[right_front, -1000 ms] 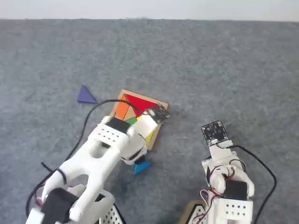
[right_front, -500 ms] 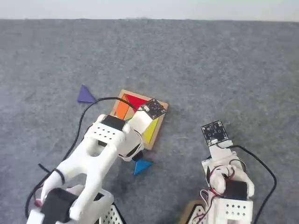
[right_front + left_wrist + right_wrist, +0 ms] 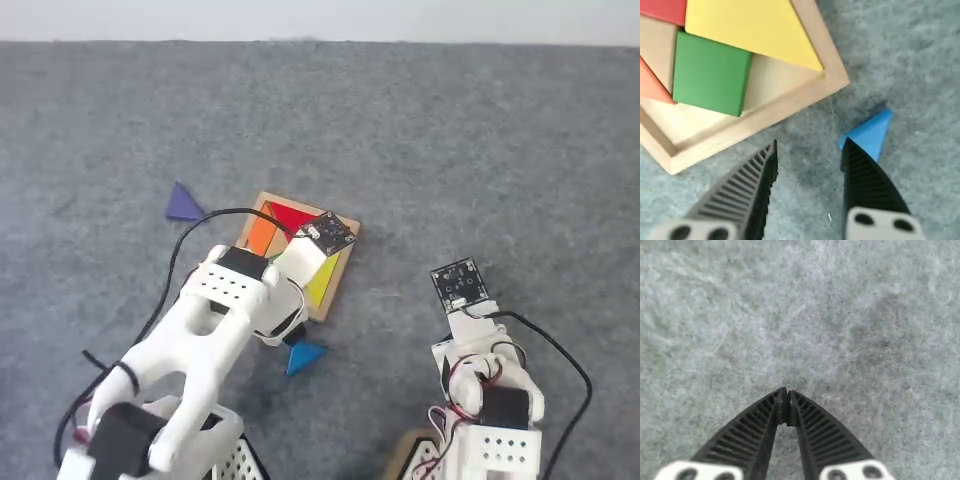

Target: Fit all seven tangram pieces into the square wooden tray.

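From above, the left arm (image 3: 225, 320) covers much of the tray (image 3: 337, 283), while in the left wrist view the red piece (image 3: 662, 9) and the tray run off the edge, and one finger (image 3: 865, 185) of the left gripper (image 3: 809, 150) hides an end of the blue triangle (image 3: 871, 134).

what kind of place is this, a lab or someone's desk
Most likely a robotics lab bench: a white left arm and right arm mounted side by side, a grey felt-like mat, and a wooden tangram tray with a blue triangle loose beside it.
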Tool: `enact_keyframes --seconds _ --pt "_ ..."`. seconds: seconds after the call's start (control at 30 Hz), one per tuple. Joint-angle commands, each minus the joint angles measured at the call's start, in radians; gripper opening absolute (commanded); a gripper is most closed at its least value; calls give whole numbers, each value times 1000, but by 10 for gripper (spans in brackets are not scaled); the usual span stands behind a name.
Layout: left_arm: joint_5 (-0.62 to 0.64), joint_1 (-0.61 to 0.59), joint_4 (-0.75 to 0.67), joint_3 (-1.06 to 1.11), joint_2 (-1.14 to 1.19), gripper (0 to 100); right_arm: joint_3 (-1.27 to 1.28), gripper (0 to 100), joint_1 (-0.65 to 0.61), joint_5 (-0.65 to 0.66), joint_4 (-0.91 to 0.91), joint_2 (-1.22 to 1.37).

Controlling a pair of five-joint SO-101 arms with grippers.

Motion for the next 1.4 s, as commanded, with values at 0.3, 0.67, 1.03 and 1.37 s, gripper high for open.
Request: enact_keyframes --seconds 0.3,0.67,1.03,1.37 --pt "-52 95 -44 35 0 195 17 8 -4 8 2 -16" --pt "-160 75 -5 64 -2 196 17 8 -4 8 2 -16" --pt "-186 198 -5 124 0 196 17 8 -4 8 2 -16" --pt "-184 196 -66 124 -2 124 17 8 -4 8 2 -16"
